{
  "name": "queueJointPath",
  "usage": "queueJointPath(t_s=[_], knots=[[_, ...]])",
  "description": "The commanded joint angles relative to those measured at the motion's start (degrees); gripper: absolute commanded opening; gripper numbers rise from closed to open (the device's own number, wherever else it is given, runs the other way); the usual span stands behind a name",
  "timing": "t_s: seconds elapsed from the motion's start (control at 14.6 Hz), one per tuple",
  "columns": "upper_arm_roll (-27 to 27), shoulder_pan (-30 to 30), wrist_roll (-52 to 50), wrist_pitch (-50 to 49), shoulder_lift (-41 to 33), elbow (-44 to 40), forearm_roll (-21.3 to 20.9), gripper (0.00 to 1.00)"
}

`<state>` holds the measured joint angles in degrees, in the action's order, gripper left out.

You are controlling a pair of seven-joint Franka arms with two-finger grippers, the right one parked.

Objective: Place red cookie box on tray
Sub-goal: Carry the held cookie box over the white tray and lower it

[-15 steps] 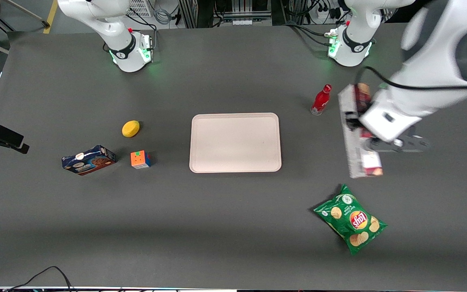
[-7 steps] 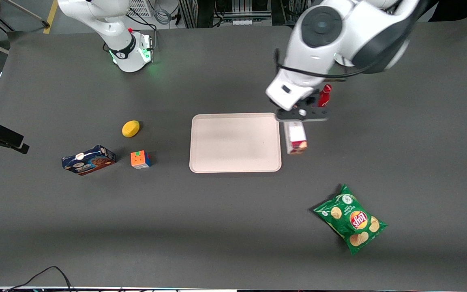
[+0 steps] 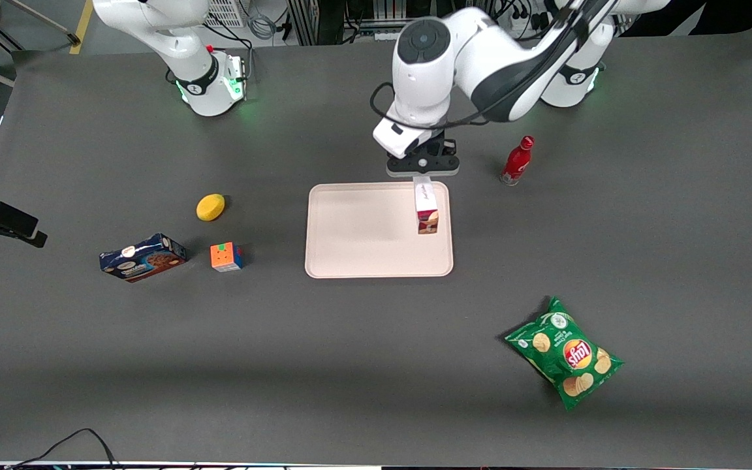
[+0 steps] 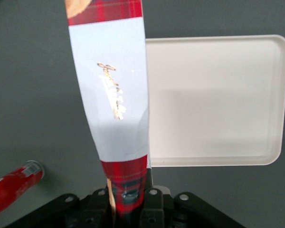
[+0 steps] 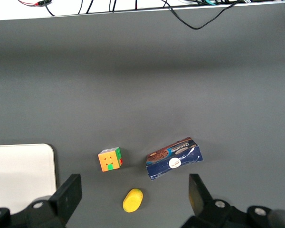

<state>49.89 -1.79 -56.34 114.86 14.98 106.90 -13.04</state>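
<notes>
arm (image 3: 480,59): white shells, dark joint bands, grey round cap | black cable | gripper (image 3: 422,171): black, above tray (image 3: 376,261) | base: green light

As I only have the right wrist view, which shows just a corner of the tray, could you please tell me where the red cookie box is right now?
Observer: The left gripper is shut on the middle of the red cookie box, which is held about level at the tray's edge toward the working arm.
Operator: Is it resting on the tray?
Observer: I cannot tell; the left wrist view shows the box running along that edge rather than well over the tray.
Operator: Is anything close by there?
Observer: A red bottle stands upright on the table, apart from the tray, toward the working arm's end.
</notes>
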Motion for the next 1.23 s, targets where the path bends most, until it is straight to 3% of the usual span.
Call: queueJointPath(t_s=[0.0,0.68,1.16], knots=[[0.03,0.48,-1.75,6.86,0.92,6.55,-4.94,0.08],[0.03,-1.37,-17.48,13.46,16.13,6.13,-23.41,0.08],[-2.08,-1.19,-17.48,13.72,20.80,5.16,-29.67,0.07]])
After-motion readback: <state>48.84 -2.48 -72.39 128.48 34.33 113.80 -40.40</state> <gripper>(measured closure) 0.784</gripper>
